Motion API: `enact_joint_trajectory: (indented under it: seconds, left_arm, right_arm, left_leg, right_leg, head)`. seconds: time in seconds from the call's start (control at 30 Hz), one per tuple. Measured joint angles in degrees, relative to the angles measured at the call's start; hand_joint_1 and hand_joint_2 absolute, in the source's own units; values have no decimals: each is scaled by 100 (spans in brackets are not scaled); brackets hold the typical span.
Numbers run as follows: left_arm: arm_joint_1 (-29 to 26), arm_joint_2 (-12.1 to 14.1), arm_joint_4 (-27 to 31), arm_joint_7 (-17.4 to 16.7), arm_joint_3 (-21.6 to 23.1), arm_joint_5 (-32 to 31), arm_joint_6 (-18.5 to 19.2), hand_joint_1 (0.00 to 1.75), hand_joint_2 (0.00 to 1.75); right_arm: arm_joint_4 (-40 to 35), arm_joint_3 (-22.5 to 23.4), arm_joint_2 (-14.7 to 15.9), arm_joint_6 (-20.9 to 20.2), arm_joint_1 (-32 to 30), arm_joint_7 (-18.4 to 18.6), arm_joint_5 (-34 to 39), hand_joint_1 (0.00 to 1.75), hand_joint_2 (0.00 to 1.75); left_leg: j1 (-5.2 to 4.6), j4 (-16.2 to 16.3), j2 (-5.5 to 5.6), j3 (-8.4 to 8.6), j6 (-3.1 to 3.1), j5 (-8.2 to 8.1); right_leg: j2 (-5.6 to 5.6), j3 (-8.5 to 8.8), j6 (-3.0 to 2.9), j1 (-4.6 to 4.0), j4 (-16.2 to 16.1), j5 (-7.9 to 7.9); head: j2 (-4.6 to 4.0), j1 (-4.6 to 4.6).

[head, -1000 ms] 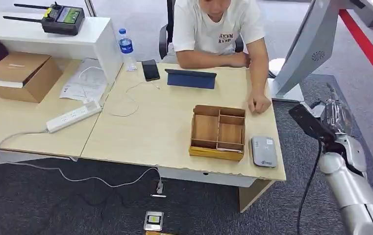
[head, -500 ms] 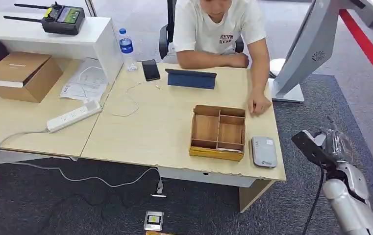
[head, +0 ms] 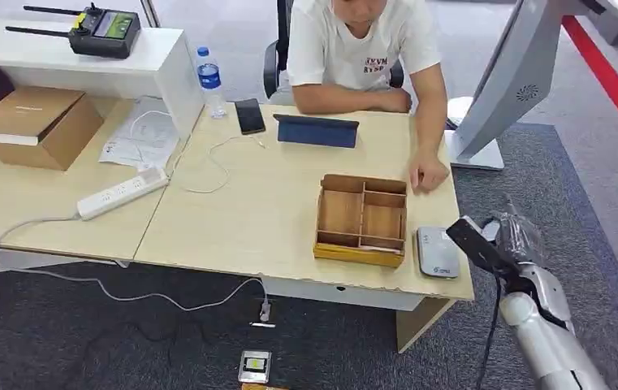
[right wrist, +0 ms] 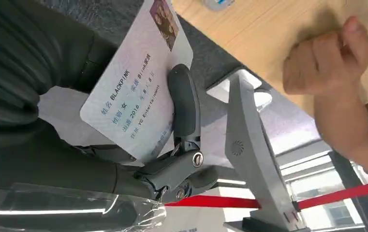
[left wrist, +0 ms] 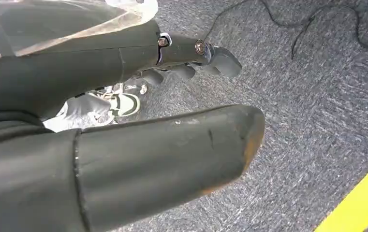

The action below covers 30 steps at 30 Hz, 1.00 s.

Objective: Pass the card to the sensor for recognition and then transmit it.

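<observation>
Beside the desk (head: 240,219), right hand (right wrist: 124,145) fingers (right wrist: 184,104) pinch the card (right wrist: 133,92) (left hand (left wrist: 124,121) empty, open).

The card (right wrist: 136,84) reads "BLACKPINK" and "2016"; smaller print is unclear.

We see a smooth, glossy plastic-looking card (right wrist: 136,87) held by a matt dark right hand (right wrist: 124,159) under crinkled clear film. The table (head: 265,211) has pale wood-grain laminate; the wooden tray (head: 361,219) looks unvarnished; the grey sensor (head: 436,251) looks plastic; the carpet (left wrist: 317,96) is rough weave.
</observation>
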<state>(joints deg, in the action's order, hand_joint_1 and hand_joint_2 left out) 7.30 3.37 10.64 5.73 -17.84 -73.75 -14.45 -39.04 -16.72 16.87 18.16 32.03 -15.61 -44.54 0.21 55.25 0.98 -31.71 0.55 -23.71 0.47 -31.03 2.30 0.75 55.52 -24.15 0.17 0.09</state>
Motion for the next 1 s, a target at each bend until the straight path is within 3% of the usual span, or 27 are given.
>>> enact_joint_trajectory:
  seconds: [0.37,1.0]
  left_arm:
    - [0,-20,0,-18,0,0,0,0,0]
    - [11,-70,0,-63,127,-83,-7,0,0]
  right_arm:
    - [304,-103,-282,-61,133,2,-4,175,175]
    - [664,-105,-343,-122,127,57,9,175,175]
  left_leg:
    - [0,0,0,-1,1,1]
    - [0,1,0,0,1,1]
  right_leg:
    - [-1,0,0,1,0,0]
    - [-1,-1,0,1,0,0]
  head:
    - [0,0]
    - [0,0]
